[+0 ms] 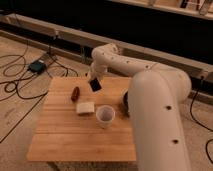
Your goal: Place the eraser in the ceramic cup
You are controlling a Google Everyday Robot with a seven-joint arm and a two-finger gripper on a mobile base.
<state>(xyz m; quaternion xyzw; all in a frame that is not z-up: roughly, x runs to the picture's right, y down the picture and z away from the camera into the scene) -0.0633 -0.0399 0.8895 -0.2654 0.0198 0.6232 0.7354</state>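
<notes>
Mid-carry: your gripper [94, 83] clamps the eraser [95, 86] aloft. The ceramic cup [105, 115] lies down-right of the fingers; centre over it, then release.

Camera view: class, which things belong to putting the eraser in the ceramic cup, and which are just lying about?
Job in hand: eraser, held above the table by the end effector; ceramic cup.
Lying about: beige block; reddish-brown object; dark bowl, partly hidden.
</notes>
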